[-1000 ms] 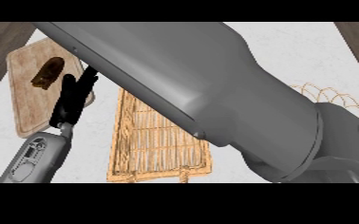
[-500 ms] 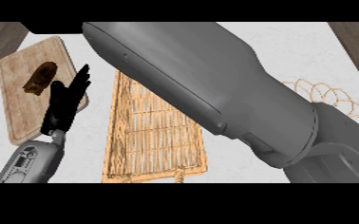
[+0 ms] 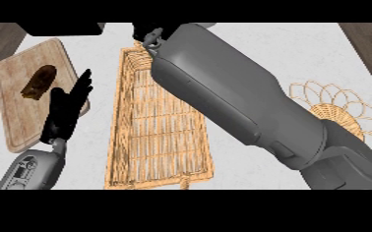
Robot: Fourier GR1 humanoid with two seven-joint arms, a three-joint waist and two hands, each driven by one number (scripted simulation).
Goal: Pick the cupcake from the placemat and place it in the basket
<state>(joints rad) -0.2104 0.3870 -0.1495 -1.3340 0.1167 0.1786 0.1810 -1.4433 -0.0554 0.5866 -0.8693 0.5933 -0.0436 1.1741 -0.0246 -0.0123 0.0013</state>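
Although the right forearm (image 3: 232, 98) crosses most of the view, the basket (image 3: 156, 137) can be made out plainly: a long, shallow wicker tray lying lengthwise on the pale desk (image 3: 291, 44), its near end toward the robot. What shows of its woven floor carries no load; the far right part is covered by the forearm.

Right hand (image 3: 145, 32): at the far end of the basket, over its far rim. Only a small dark part of it shows past the wrist. Whether it is apart, together or clamped on anything cannot be told.

Cupcake: it cannot be picked out in this view. Its place is not established; it may be hidden by the right hand or forearm.

Left hand (image 3: 69, 108): just left of the basket, fingers straight and slightly apart, pointing away from the robot, holding nothing. It overlaps the right edge of a wooden board (image 3: 29, 123), which lies left of the basket.

A dark brown item (image 3: 40, 81) lies on the board, left of the basket's far half and apart from the left hand. Its kind cannot be told.

A round woven placemat (image 3: 327, 98) lies right of the basket, partly under the forearm. Its visible part is bare.
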